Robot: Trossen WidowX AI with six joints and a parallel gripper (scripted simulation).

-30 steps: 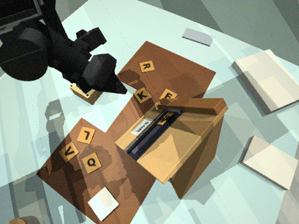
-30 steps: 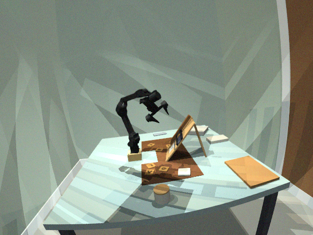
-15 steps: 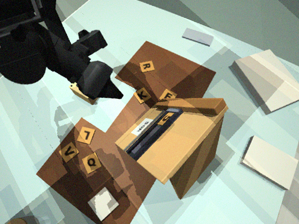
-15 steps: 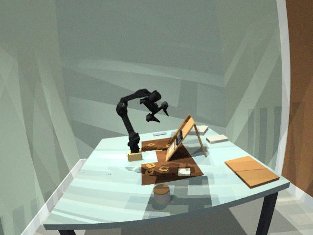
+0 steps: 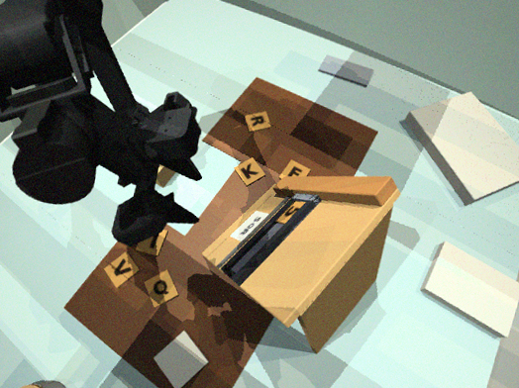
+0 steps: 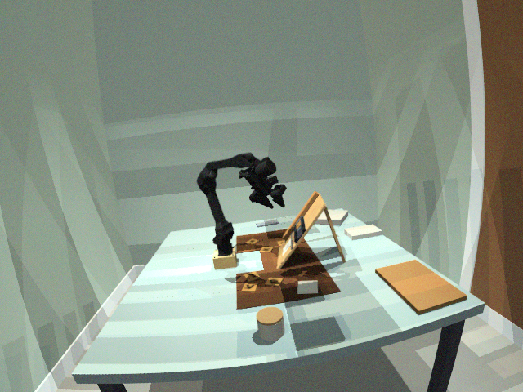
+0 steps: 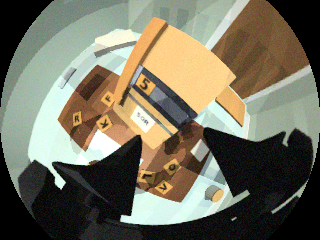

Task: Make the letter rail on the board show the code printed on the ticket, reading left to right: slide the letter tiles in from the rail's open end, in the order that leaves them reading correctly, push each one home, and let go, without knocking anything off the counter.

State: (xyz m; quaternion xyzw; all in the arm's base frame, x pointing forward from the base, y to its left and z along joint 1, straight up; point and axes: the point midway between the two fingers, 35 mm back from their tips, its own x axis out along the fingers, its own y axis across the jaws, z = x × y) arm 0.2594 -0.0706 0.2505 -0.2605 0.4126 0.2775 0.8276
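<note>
Above the brown mat, well clear of the counter, the gripper hung with its jaws spread partway and nothing between them, pointing toward the slanted wooden board. On that board the dark rail carried one tile at its upper end, with the white ticket just beside the rail, three letters printed on it. Loose tiles lay on the mat: R, K and F near the board's top, V and Q lower down, one more half hidden under the gripper.
</note>
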